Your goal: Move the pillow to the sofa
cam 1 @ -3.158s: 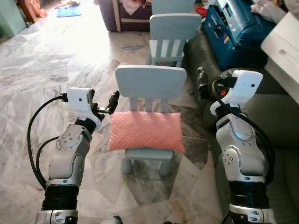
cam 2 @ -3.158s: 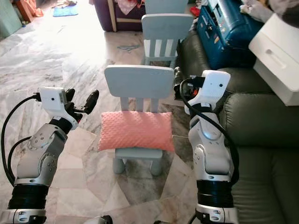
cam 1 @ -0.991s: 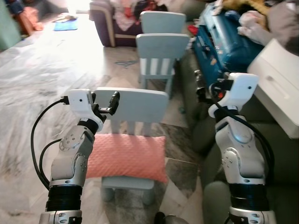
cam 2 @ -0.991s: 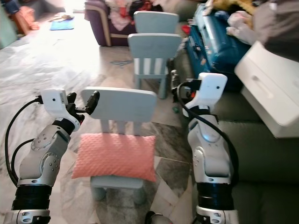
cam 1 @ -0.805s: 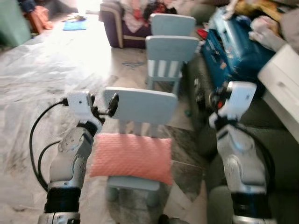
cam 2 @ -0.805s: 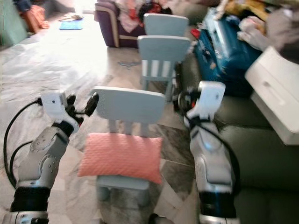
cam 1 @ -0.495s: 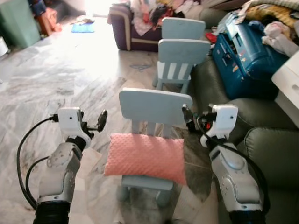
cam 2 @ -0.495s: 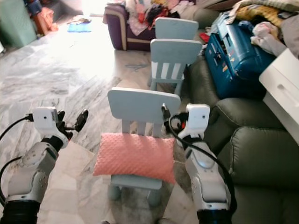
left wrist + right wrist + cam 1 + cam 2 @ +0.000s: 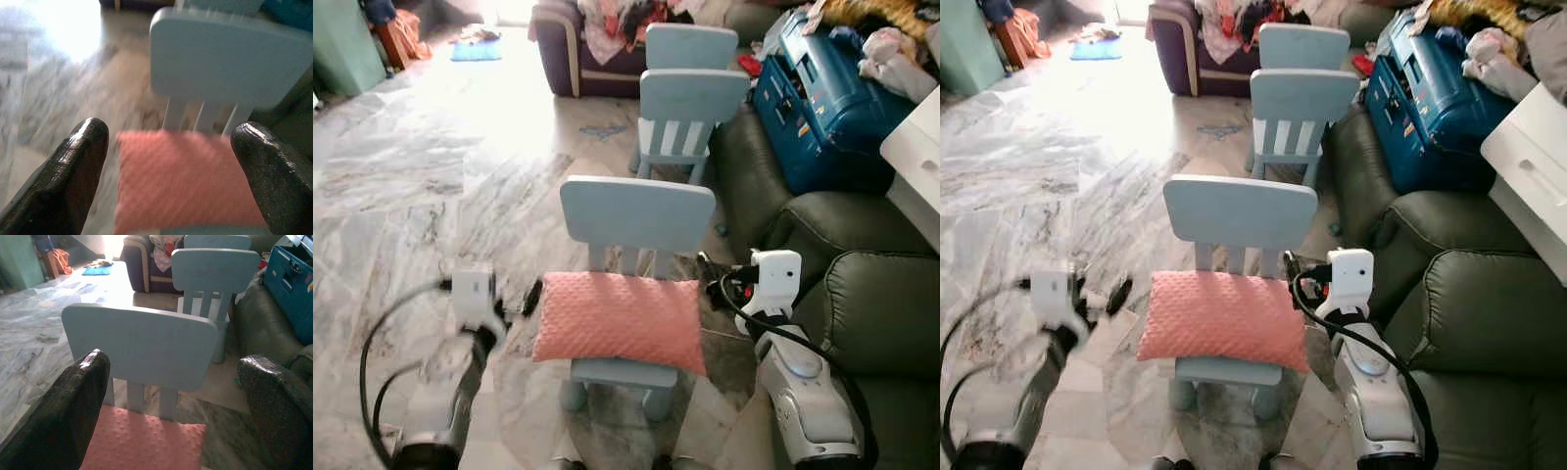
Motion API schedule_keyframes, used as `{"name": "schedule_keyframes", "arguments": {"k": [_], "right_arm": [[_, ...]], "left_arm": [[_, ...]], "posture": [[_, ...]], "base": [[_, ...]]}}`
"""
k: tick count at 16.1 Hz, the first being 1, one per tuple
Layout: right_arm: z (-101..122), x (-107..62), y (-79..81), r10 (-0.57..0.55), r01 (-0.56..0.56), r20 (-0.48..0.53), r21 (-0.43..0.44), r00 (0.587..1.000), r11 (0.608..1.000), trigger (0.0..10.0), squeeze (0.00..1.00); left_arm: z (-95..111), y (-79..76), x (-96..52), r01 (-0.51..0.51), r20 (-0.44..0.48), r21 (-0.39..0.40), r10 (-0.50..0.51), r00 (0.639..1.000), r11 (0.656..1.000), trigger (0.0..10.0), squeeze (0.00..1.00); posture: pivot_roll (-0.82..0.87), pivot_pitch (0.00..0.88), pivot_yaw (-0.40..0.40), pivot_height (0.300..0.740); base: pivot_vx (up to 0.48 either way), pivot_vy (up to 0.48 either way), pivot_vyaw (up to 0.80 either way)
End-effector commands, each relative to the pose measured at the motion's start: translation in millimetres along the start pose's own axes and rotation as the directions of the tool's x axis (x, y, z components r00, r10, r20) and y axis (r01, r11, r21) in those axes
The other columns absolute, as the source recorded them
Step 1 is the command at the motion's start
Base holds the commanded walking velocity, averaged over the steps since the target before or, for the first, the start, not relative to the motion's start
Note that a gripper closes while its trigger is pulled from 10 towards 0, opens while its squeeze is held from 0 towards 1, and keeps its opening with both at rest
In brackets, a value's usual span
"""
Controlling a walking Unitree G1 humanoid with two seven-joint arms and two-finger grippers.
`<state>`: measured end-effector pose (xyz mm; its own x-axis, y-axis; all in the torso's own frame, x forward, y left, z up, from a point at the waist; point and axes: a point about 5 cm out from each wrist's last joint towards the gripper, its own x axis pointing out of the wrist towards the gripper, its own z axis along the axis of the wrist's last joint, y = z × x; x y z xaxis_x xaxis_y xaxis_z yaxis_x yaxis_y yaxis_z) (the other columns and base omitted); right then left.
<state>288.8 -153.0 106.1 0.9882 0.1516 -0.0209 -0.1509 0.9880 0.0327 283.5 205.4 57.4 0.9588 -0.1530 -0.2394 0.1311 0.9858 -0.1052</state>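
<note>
The pillow [image 9: 619,321] lies flat on the seat of the small blue chair [image 9: 637,211], between the two grippers and touching neither. The left gripper [image 9: 530,298] hangs just off its left end, fingers [image 9: 80,166] spread apart; the right gripper [image 9: 713,277] sits near its right end, fingers [image 9: 80,406] also wide. The pillow is salmon-pink, rectangular, with a dimpled surface. The dark green sofa [image 9: 862,294] stands beside the chair.

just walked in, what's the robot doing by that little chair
It is closing in on the pink pillow lying on the small blue chair. The left gripper and right gripper sit low at either end of the pillow, fingers open, not touching it. The green sofa is on its right.
</note>
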Motion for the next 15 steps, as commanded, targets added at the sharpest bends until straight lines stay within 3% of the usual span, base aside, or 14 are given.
{"name": "schedule_keyframes", "arguments": {"k": [1, 5, 8, 15], "right_arm": [[0, 0.5, -2.1, -0.009, 0.009, 0.009, -0.002, 1.0, 1.0, 10.0, 0.0], [2, 4.6, -3.8, -0.011, 0.011, 0.021, -0.005, 1.0, 1.0, 10.0, 0.0], [1, 4.1, -3.1, -0.011, 0.011, 0.023, -0.008, 1.0, 1.0, 10.0, 0.0], [4, 6.1, -3.6, -0.018, 0.019, 0.034, -0.009, 0.999, 1.0, 10.0, 0.0]], "left_arm": [[-2, 4.0, -1.1, 0.003, -0.003, 0.035, -0.003, 1.0, 0.999, 10.0, 0.0], [-6, 7.9, 2.2, -0.008, 0.003, 0.031, 0.008, 1.0, 0.999, 10.0, 0.0], [-19, 12.2, 1.6, -0.031, -0.055, 0.003, 0.032, 0.998, 1.0, 10.0, 0.0], [-16, 11.3, 5.5, -0.004, -0.039, 0.004, 0.004, 0.999, 1.0, 10.0, 0.0]], "posture": [[-0.08, 0.126, -0.022, 0.74], [-0.08, 0.126, -0.025, 0.74], [-0.09, 0.128, -0.024, 0.74], [-0.09, 0.131, -0.021, 0.74]], "base": [[0.0, 0.0, 0.0], [0.0, 0.0, 0.0], [0.0, 0.0, 0.0], [0.0, 0.378, 0.0]]}}
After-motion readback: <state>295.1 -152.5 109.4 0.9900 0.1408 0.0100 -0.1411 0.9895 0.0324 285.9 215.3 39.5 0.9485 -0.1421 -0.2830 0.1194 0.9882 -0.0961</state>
